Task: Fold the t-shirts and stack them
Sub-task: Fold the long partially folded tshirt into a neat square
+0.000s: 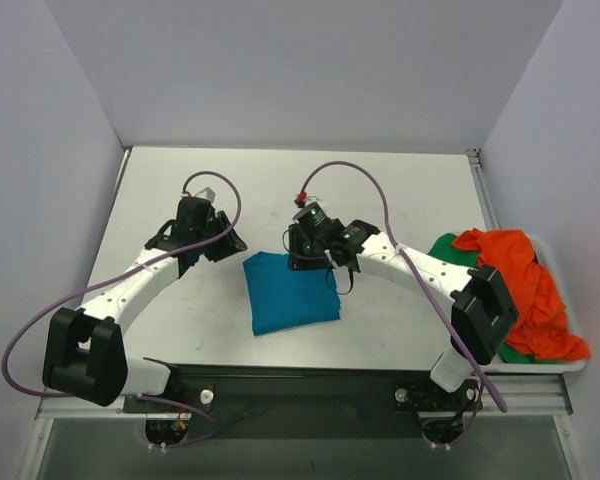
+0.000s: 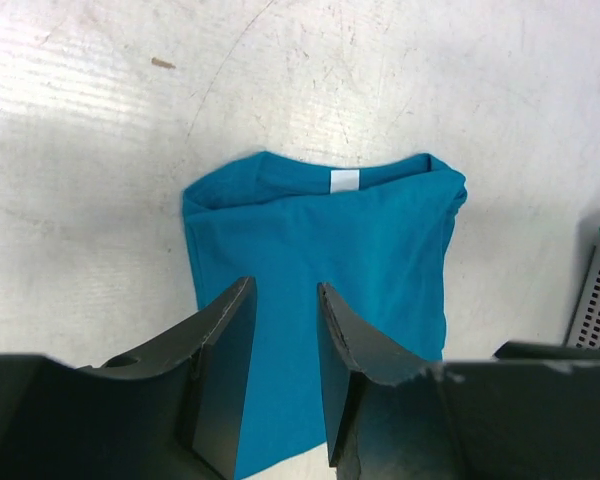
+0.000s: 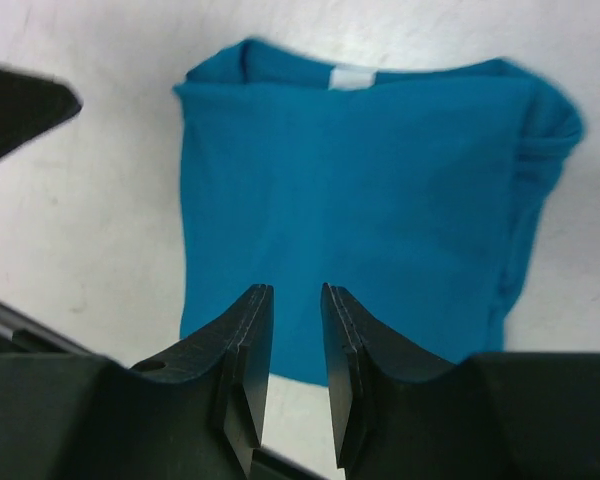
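A pale, scuffed bench seen from above, with two white-and-black robot arms reaching in from its near edge.

A soft teal-blue cloth t-shirt, folded into a compact rectangle, lies flat on the bench between the two arms. The left end effector hovers at the shirt's left edge. Its two dark fingers stand apart with nothing pinched between them, and teal cloth shows flat through the gap. From this end effector the shirt spreads forward and slightly right, and its folded collar, with a small white label, is at the far side.

The right end effector sits at the shirt's far edge in the overhead view. Its fingers are also parted, with a narrow gap and no cloth gripped. In its own camera the folded shirt fills the space ahead of the fingertips and just beneath them (this view is soft and a little blurred). The shirt's thicker, rolled fold runs along the right side.

Right beside the right arm's elbow, a crumpled bright orange-red t-shirt lies heaped over a green t-shirt. Both rest on a white perforated tray at the bench's right edge, apart from the teal shirt.
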You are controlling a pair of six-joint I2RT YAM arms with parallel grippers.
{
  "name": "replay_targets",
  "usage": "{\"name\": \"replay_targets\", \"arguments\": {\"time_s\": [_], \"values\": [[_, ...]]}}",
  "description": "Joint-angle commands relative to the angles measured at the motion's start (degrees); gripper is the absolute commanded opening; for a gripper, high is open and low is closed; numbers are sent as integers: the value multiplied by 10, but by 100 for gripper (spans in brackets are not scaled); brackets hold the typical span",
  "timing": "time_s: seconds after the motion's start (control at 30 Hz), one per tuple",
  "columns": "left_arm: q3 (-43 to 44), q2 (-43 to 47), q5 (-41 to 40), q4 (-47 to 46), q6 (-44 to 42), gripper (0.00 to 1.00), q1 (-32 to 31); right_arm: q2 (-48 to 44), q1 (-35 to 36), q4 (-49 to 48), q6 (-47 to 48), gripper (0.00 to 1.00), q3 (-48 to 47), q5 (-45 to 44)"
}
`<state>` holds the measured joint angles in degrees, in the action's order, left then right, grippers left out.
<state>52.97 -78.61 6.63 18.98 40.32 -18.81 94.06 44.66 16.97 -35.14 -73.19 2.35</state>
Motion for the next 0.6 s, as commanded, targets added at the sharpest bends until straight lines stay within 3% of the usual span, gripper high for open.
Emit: {"name": "replay_targets", "arguments": {"time_s": [0.0, 0.27, 0.3, 0.43, 0.57], "values": [[-26, 36, 34, -3, 12, 41, 18, 9, 46, 18, -20, 27, 28, -22], [-88, 64, 65, -18, 14, 51, 28, 114, 61, 14, -19, 29, 31, -53], [-94, 68, 64, -19, 13, 56, 27, 131, 60, 14, -17, 30, 32, -53], [-127, 77, 60, -29, 8, 72, 27, 146, 60, 14, -14, 41, 35, -43], [-156, 82, 45, -40, 9, 74, 25, 142, 59, 14, -7, 52, 35, -37]]}}
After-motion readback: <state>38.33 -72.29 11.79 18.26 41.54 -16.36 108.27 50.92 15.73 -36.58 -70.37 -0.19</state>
